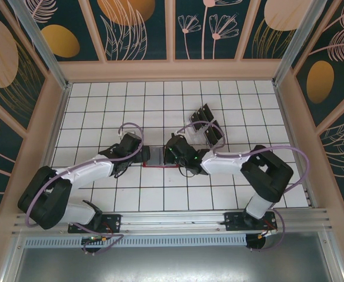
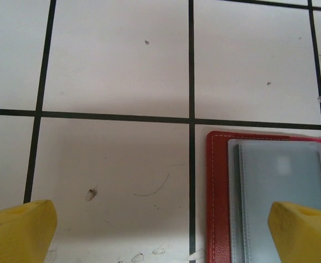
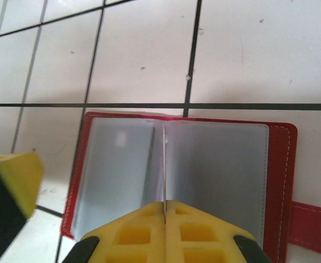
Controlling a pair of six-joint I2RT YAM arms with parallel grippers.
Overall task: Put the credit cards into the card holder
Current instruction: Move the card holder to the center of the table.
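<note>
The right gripper [image 3: 164, 212] has its yellow fingers [image 3: 133, 233] pressed together on a thin card, which stands edge-on above the fold of the holder [image 3: 283, 164]. The holder lies open and flat on the table [image 1: 101, 106] between the two grippers. In the right wrist view its strap [image 3: 311, 224] is at 3 o'clock. The left gripper [image 2: 161, 222] hangs at 9 o'clock from the holder in the top view, fingers wide, one tip above the outer page.

I judge the holder light and limp, with a soft stitched cover and slippery sleeves. It is better to pin it at the red border than to lift it.

The cards [image 1: 204, 114] stand tilted at 2 o'clock from the holder, well apart. They look thin, stiff and smooth, so one is best taken by its upper edge. No writing can be read anywhere.
</note>
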